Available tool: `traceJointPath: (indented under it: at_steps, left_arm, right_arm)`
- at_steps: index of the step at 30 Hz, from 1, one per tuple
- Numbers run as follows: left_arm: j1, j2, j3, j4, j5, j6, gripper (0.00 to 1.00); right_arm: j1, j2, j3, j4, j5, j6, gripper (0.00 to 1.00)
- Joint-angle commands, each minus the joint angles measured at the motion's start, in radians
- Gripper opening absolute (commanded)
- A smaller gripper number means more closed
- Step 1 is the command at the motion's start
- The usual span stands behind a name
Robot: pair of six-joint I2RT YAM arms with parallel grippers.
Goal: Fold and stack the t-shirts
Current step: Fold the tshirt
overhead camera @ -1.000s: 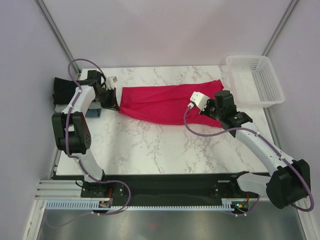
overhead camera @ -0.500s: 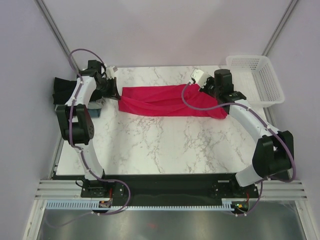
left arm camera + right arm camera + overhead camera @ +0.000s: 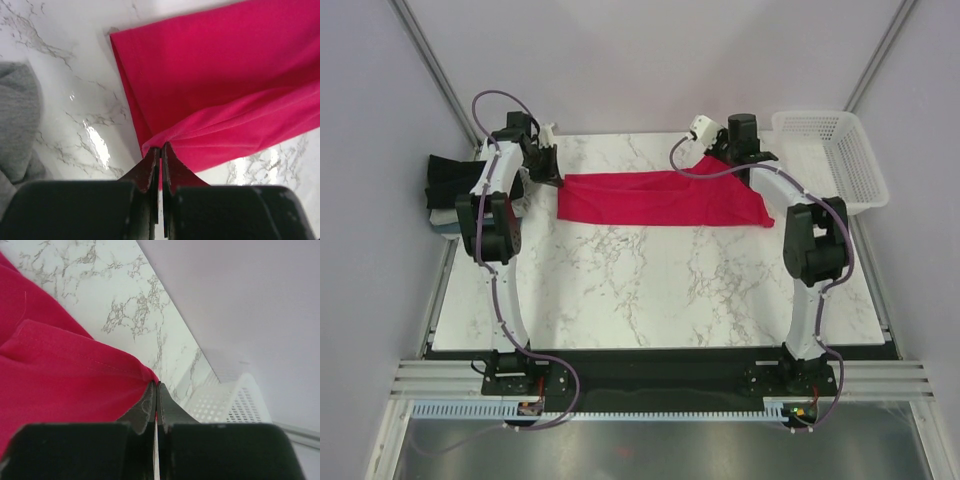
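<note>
Centrally, crimson t-shirt (image 3: 660, 200) on marble table (image 3: 650, 290), lilac walls (image 3: 650, 60).

A shirt (image 3: 660, 200) lies across the far half of the table (image 3: 660, 290), its ends pinched by the left gripper (image 3: 160, 150) and right gripper (image 3: 156, 390). At the left edge sit folded shirts (image 3: 445, 185), at the far right a basket (image 3: 830, 160).

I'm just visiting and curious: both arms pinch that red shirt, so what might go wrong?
The left end effector and right end effector each pinch only a thin edge of the red shirt, so it might slip free mid-fold. The right one sits near the white basket and could bump it.
</note>
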Motion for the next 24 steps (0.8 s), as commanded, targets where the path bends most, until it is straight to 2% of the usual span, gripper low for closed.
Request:
traceJointPath:
  at_steps: [1,3,4,6,7,8,10,16,18,20,24]
  left_arm:
    - [-0.007,0.045,0.087,0.023,-0.073,-0.025,0.04]
    - [-0.01,0.044,0.089,0.029,-0.111,-0.034,0.18]
    - [-0.01,0.041,0.082,0.031,-0.124,-0.038,0.36]
    - [-0.008,0.002,0.07,0.032,-0.142,-0.032,0.5]
    - [-0.007,-0.016,0.056,0.035,-0.135,-0.03,0.61]
    - [-0.005,-0.047,0.052,0.038,-0.109,-0.028,0.66]
    - [-0.007,-0.081,0.036,0.037,-0.075,-0.024,0.71]
    - [-0.03,-0.206,-0.062,0.037,0.051,-0.03,0.71]
    - [-0.037,-0.216,-0.086,0.041,0.062,-0.024,0.7]
    - [-0.077,-0.208,-0.091,0.041,0.071,-0.019,0.7]
    - [-0.094,-0.176,-0.103,0.04,0.115,-0.021,0.69]
  right_arm:
    - [-0.006,0.098,0.119,0.041,0.049,-0.02,0.01]
    - [-0.006,0.127,0.152,0.077,0.129,0.022,0.18]
    - [-0.008,0.126,0.156,0.131,0.153,0.04,0.37]
    - [-0.008,0.092,0.15,0.167,0.189,0.088,0.5]
    - [-0.006,0.075,0.143,0.172,0.196,0.1,0.55]
    - [-0.006,0.037,0.121,0.178,0.201,0.115,0.56]
    - [-0.006,-0.005,0.078,0.18,0.219,0.157,0.59]
    - [-0.011,-0.167,-0.061,0.117,0.246,0.259,0.61]
    - [-0.019,-0.209,-0.084,0.03,0.211,0.321,0.6]
    - [-0.038,-0.22,-0.094,-0.068,0.148,0.451,0.61]
    - [-0.098,-0.168,-0.032,-0.25,0.005,0.667,0.6]
